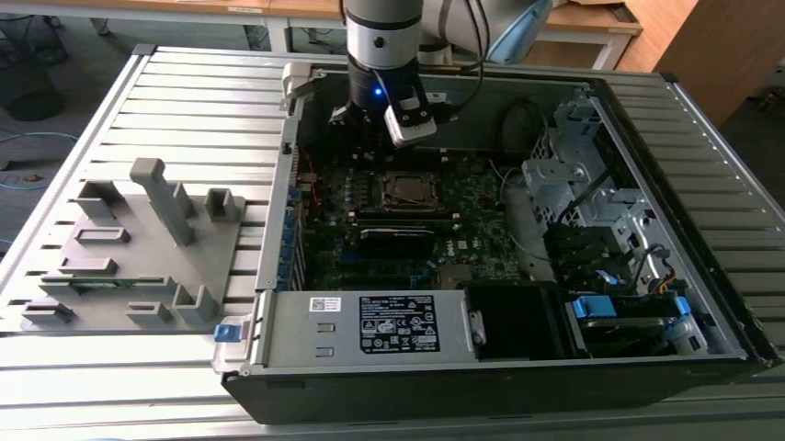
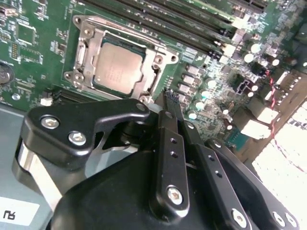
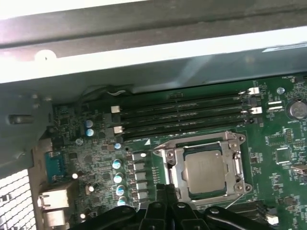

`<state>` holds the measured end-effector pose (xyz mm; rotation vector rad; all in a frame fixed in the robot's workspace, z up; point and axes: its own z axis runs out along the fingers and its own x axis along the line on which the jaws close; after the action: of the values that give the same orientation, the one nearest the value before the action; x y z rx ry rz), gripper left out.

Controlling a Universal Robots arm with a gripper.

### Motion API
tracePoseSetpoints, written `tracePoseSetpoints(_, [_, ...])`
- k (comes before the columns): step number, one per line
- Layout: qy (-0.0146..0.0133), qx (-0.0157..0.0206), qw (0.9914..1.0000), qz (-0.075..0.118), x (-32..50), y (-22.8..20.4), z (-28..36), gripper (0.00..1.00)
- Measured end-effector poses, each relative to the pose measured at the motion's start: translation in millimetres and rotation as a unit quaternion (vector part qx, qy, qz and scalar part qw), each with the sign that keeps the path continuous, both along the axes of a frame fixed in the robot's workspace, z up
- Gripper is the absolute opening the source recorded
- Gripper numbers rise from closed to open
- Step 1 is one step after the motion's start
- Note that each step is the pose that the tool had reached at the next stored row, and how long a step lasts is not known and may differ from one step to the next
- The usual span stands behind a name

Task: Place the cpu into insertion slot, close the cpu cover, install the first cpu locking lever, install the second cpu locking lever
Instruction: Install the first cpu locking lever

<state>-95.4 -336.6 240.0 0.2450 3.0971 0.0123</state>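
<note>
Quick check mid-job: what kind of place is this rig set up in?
Probably a robotics lab or workshop: an open computer case on a slatted metal table, wooden desks behind.

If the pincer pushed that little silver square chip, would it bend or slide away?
Probably not bend: the flat square silver-grey chip has a metal top, so it looks stiff. It likely wouldn't slide either, since the silvery metal frame plate sits around its edges.

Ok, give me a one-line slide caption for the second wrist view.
Claw by the socket, chip seated in the metal cover window.
</note>
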Motion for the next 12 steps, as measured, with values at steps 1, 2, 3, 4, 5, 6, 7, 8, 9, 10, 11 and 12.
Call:
tracePoseSetpoints(1, [-0.0006, 0.0000, 1.00000, 0.000, -1.9, 0.0, -0.1, 0.11])
tracePoseSetpoints(2, [-0.0014, 0.0000, 1.00000, 0.000, -4.8, 0.0, -0.3, 0.11])
tracePoseSetpoints(3, [-0.0017, 0.0001, 1.00000, 0.000, -5.7, 0.0, -0.4, 0.11])
tracePoseSetpoints(4, [-0.0018, 0.0001, 1.00000, 0.000, -6.2, 0.1, -0.5, 0.11])
tracePoseSetpoints(5, [-0.0018, 0.0004, 1.00000, 0.000, -6.7, 0.0, -0.4, 0.11])
tracePoseSetpoints(6, [-0.0019, 0.0022, 1.00000, 0.000, -6.9, 0.0, -0.4, 0.11])
tracePoseSetpoints(7, [-0.0019, 0.0078, 0.99997, 0.000, -7.1, 0.0, -0.4, 0.11])
tracePoseSetpoints(8, [-0.0020, 0.0163, 0.99987, 0.000, -7.2, 0.0, -0.4, 0.11])
tracePoseSetpoints(9, [-0.0019, 0.0250, 0.99969, 0.000, -7.3, 0.0, -0.4, 0.11])
tracePoseSetpoints(10, [-0.0019, 0.0292, 0.99957, 0.000, -7.4, 0.0, -0.4, 0.11])
tracePoseSetpoints(11, [-0.0019, 0.0303, 0.99954, 0.000, -7.6, 0.0, -0.4, 0.11])
tracePoseSetpoints(12, [-0.0020, 0.0306, 0.99953, 0.000, -8.0, 0.0, -0.5, 0.11])
